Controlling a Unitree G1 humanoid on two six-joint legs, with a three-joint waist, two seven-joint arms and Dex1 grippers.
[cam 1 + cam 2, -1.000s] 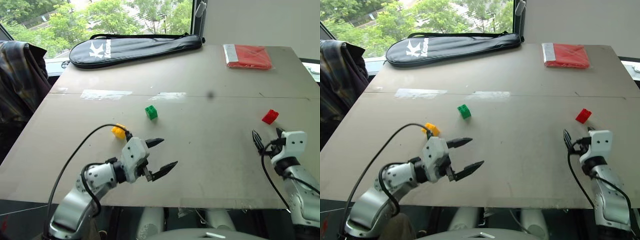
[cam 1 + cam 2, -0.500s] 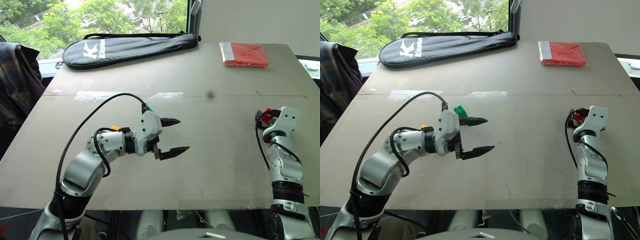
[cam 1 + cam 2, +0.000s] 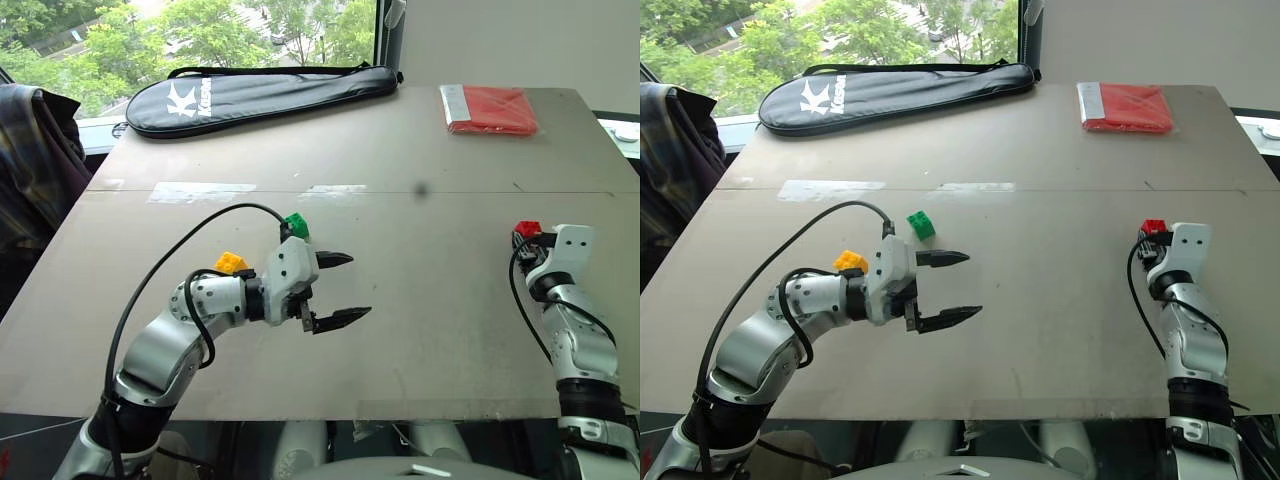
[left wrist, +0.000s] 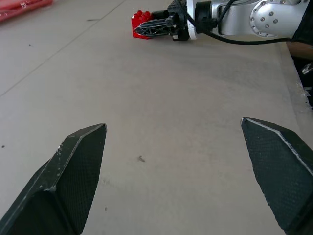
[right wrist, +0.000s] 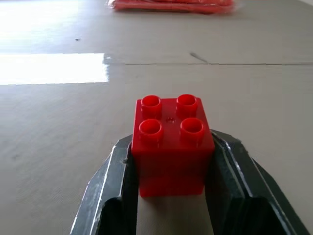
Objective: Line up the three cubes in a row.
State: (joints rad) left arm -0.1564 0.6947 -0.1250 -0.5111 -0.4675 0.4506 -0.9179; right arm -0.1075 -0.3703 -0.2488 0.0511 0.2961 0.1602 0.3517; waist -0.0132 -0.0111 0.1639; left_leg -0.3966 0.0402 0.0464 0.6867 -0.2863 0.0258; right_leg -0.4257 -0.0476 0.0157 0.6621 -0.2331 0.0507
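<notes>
I have the right gripper (image 5: 171, 196) clenched on the red cube (image 5: 171, 144), with the green cube (image 3: 296, 224) lying at nine o'clock; left gripper (image 3: 340, 288) released.

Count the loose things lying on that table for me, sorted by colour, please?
Red: 2, a small red plastic studded brick and a flat red plastic packet
Green: 1, a small green plastic studded brick
Yellow: 1, a small yellow plastic studded brick
Black: 1, a long black fabric racket bag
Total: 5

black racket bag (image 3: 270, 93), red packet (image 3: 490, 108), plaid cloth (image 3: 35, 160), table (image 3: 420, 330)
</notes>
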